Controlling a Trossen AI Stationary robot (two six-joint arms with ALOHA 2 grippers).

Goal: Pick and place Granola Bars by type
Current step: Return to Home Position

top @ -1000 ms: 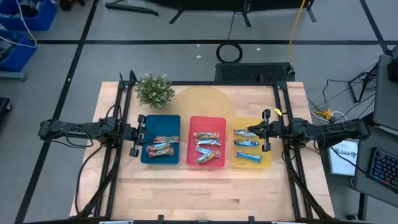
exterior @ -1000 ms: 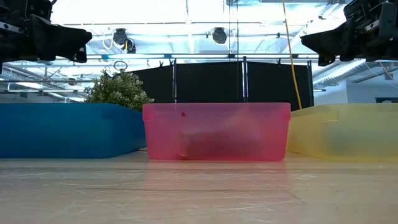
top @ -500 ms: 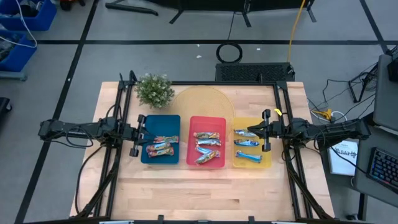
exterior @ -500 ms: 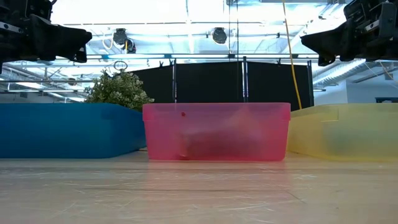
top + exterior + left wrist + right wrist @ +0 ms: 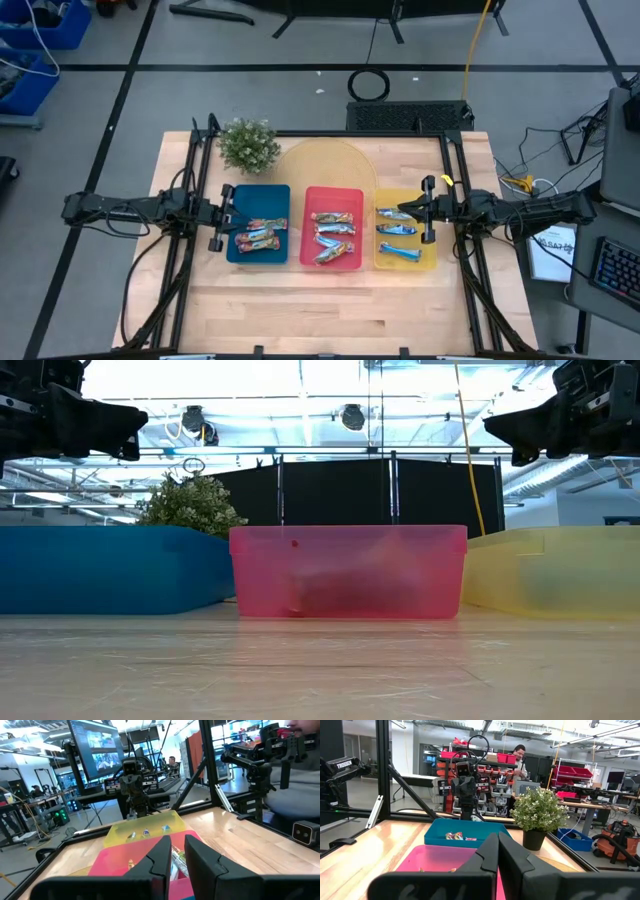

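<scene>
— Left gripper (image 5: pixel 232 212) hovers over the edge of the blue bin (image 5: pixel 245 195), fingers slightly parted, empty. Multicolour granola bars (image 5: pixel 257 238) lie inside.
— Multicolour and light blue bars (image 5: pixel 333 235) fill the pink bin (image 5: pixel 345 193), blue bars (image 5: pixel 398 240) the yellow bin (image 5: pixel 428 262). Right gripper (image 5: pixel 400 211) hangs above it, fingers pressed together, empty.

Granola Bars (image 5: pixel 333 240) | blue tray (image 5: pixel 250 200) (multicolour) | pink tray (image 5: pixel 333 197) (multicolour and light blue) | yellow tray (image 5: pixel 395 196) (blue)

It was a robotics lab: a large monitor (image 5: pixel 97 747), racks of red parts bins (image 5: pixel 506 758), and blue crates (image 5: pixel 60 28) on the floor, upper left from above.
</scene>
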